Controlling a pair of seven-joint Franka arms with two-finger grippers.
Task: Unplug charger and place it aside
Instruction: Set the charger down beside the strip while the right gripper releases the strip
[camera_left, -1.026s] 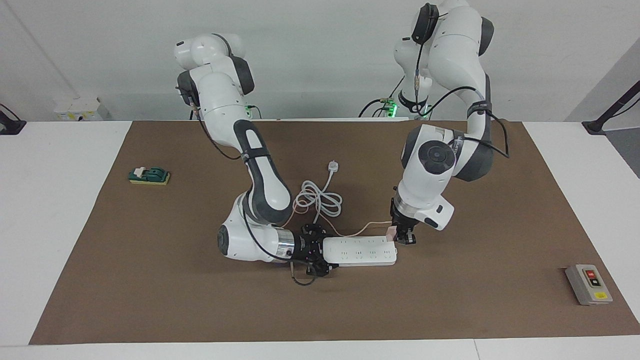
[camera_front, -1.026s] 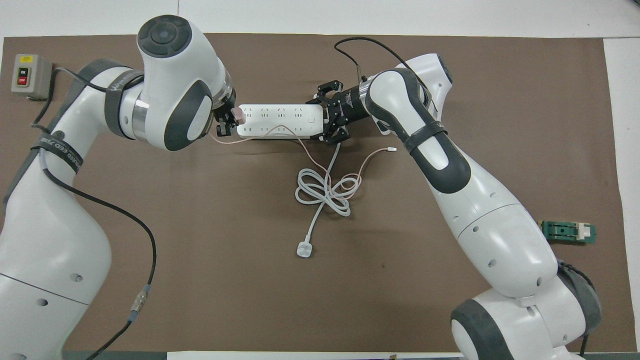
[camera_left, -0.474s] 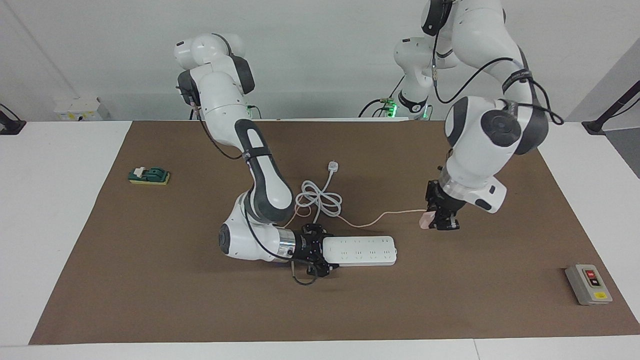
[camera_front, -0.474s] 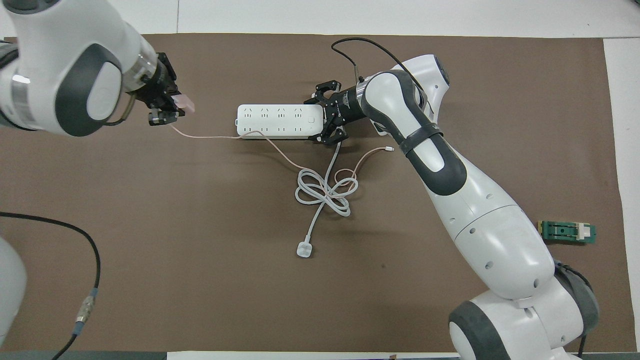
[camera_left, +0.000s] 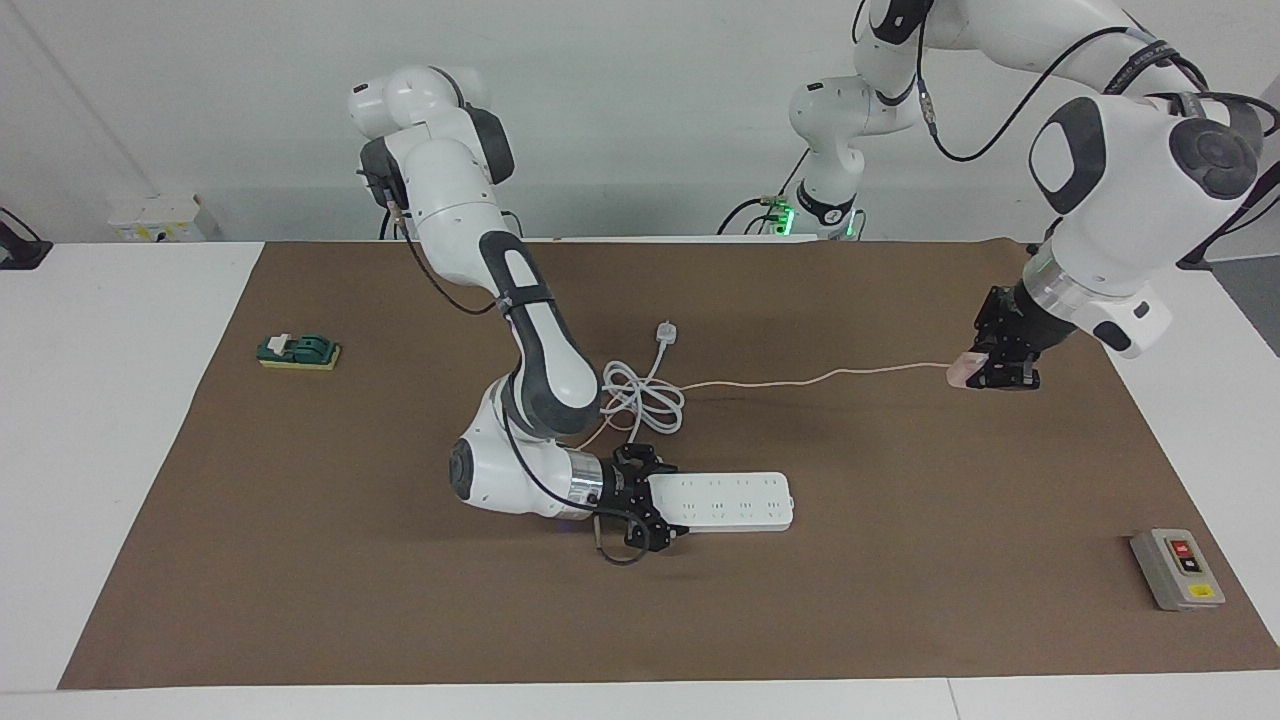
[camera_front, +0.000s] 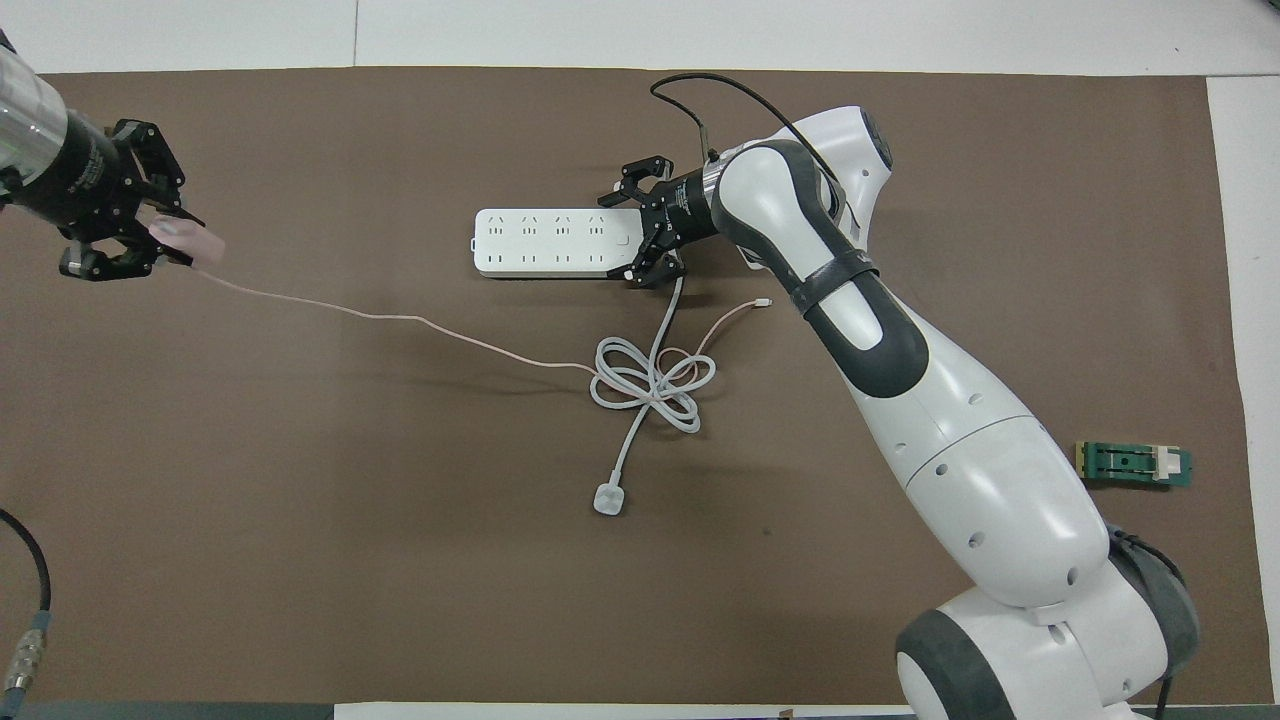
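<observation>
**Charger held clear of the power strip**

We see two white robot arms over a brown mat (camera_left: 900, 560) on a white table. The left gripper (camera_left: 1000, 372) hangs above the mat toward the left arm's end of the table, its fingers clamped on the charger (camera_left: 962, 375), a small pale pink cube. The charger's thin pink cable (camera_front: 400, 320) trails from it across the mat to a coiled white cord (camera_front: 650, 380) near the middle. The right gripper (camera_left: 655, 510) lies low at one end of the long white power strip (camera_left: 735, 500), its jaws spread around that end. The charger is well apart from the strip. A grey switch box (camera_left: 1178, 568) and a green block (camera_left: 298, 351) sit toward opposite ends of the mat.
</observation>
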